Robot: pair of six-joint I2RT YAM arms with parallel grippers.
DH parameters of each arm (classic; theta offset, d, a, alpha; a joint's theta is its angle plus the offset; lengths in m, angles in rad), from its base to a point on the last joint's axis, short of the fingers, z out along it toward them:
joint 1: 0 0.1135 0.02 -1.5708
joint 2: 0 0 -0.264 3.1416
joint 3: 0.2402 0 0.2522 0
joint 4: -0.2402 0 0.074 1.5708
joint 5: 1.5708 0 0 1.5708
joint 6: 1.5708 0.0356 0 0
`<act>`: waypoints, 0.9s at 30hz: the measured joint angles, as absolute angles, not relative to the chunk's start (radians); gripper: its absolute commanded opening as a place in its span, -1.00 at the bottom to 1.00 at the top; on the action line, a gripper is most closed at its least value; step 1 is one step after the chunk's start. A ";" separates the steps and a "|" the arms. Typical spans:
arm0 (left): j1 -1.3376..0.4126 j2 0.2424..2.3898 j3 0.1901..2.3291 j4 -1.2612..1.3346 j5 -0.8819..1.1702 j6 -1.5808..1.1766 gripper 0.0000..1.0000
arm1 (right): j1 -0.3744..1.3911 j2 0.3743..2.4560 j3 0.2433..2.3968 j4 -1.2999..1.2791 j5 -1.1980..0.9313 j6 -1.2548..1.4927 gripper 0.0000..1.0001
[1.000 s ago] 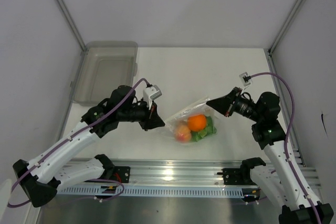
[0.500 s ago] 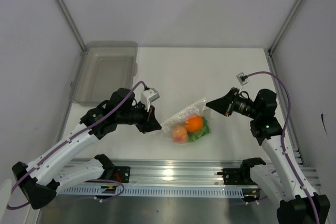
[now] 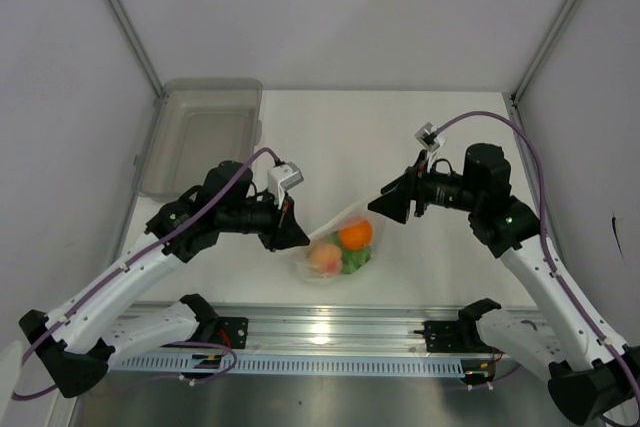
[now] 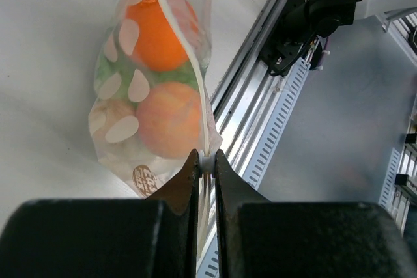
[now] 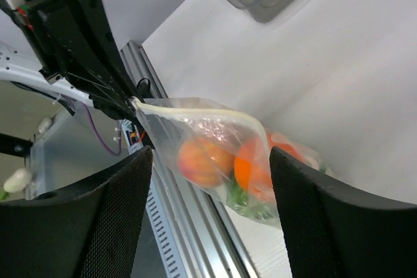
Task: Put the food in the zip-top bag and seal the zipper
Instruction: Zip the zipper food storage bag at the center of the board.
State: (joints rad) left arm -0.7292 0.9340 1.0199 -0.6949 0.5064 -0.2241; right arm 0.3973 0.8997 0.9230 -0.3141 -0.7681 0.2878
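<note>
The zip-top bag [image 3: 335,247] is clear and crinkly, and it holds the food. Inside are two orange fruits [image 4: 159,27] [image 4: 171,118], green lettuce [image 4: 104,69] and a pale lump [image 4: 107,122]. My left gripper [image 4: 206,161] is shut on one end of the bag's white zipper strip, at the bag's left corner [image 3: 298,240]. My right gripper [image 3: 383,205] stands open just right of the bag, touching nothing. In the right wrist view the bag [image 5: 215,128] shows between its wide-apart fingers [image 5: 111,226], some way beyond them. The zipper strip [image 5: 195,110] runs as a single pale line.
A translucent grey bin [image 3: 200,147] sits at the table's back left. The metal rail [image 3: 330,332] runs along the near edge, close below the bag. Frame posts rise at both back corners.
My right gripper has opened, let go of the bag's right end and swung left. The bag has shifted slightly left and toward the rail.
</note>
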 measured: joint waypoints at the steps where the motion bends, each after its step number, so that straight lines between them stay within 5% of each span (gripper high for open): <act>1: -0.730 0.936 1.024 -0.698 0.511 -0.223 -0.99 | 0.414 0.915 0.959 -0.332 -0.766 0.266 0.51; 14: -0.728 0.949 1.038 -0.717 0.560 -0.208 -0.99 | 0.716 1.234 1.274 -0.486 -0.796 -0.009 0.54; 27: -0.728 0.949 1.038 -0.722 0.572 -0.200 -0.99 | 0.767 1.424 1.354 -0.617 -0.918 -0.160 0.06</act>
State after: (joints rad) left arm -0.7277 0.9493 1.0382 -0.7219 0.5720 -0.1997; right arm 0.7670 1.4242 1.3544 -0.6170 -0.9180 -0.1604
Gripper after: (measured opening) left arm 0.101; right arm 0.569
